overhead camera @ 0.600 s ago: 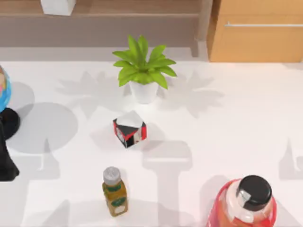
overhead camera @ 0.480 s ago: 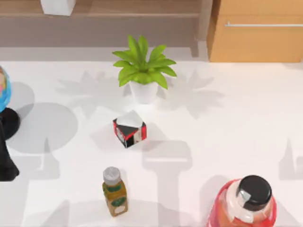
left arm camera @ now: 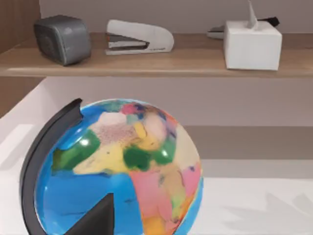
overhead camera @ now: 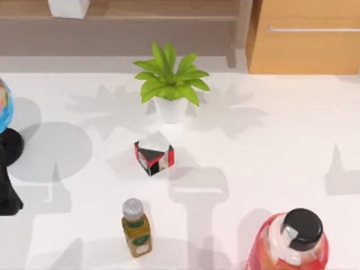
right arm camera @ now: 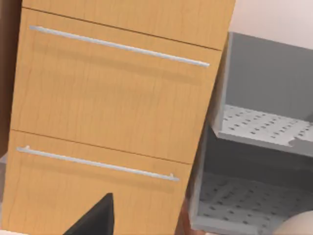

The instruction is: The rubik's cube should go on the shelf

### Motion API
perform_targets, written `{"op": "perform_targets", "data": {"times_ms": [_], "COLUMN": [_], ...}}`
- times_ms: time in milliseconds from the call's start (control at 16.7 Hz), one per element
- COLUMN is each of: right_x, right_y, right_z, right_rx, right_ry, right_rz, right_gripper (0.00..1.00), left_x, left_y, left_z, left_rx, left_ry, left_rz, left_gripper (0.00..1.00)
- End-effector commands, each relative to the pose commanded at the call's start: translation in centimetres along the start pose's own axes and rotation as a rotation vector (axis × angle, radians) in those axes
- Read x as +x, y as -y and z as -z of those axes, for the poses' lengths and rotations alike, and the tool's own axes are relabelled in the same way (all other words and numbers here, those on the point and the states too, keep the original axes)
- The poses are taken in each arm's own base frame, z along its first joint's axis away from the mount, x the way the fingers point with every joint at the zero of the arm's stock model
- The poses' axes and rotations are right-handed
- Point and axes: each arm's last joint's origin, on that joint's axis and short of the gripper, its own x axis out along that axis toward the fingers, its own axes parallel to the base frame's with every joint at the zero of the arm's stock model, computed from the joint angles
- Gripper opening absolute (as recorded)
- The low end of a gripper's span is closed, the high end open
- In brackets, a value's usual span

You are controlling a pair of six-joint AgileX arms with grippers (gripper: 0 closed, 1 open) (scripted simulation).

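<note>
globe (left arm camera: pixel 117 171) up close (black arc), shelf (left arm camera: pixel 146 66) beyond with stapler (left arm camera: pixel 139 36) and tissue box (left arm camera: pixel 253 44)

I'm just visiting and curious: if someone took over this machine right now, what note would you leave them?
Left gripper: at the table's left, beside the colourful globe on a black stand.
Right gripper: facing the orange-wood drawers with metal bar handles.
Long light-brown wooden shelf: carries a grey box, white stapler and white tissue box.
Done: nothing evident.
Left: put the small red, black and white rubik's cube on the shelf.
</note>
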Motion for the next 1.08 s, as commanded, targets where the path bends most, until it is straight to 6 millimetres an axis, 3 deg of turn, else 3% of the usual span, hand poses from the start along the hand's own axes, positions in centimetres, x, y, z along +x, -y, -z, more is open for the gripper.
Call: {"op": "perform_targets", "data": {"times_ms": [240, 540, 780, 1080], "right_x": [3.6, 10.9, 17.5, 24.0], "right_y": [0.0, -1.3, -3.4, -6.5], "right_z": [-2.5, -3.2, -0.8, 5.4], "right_rx": [-0.218, -0.54, -0.803, -1.096], "right_ry": [-0.005, -0.033, -0.052, -0.068], "right_rz": [-0.017, -0.048, -0.07, -0.08], "right_gripper": [1.0, 1.0, 1.0, 1.0], "left_x": [0.0, 0.0, 0.0, 0.0], "left_y": [0.0, 0.0, 0.0, 0.0], "left_z": [0.0, 0.0, 0.0, 0.0], "left_rx": [0.0, 0.0, 0.0, 0.0], "left_ry": [0.0, 0.0, 0.0, 0.0], "left_rz": [0.0, 0.0, 0.0, 0.0], "left_gripper": [1.0, 1.0, 1.0, 1.0]}}
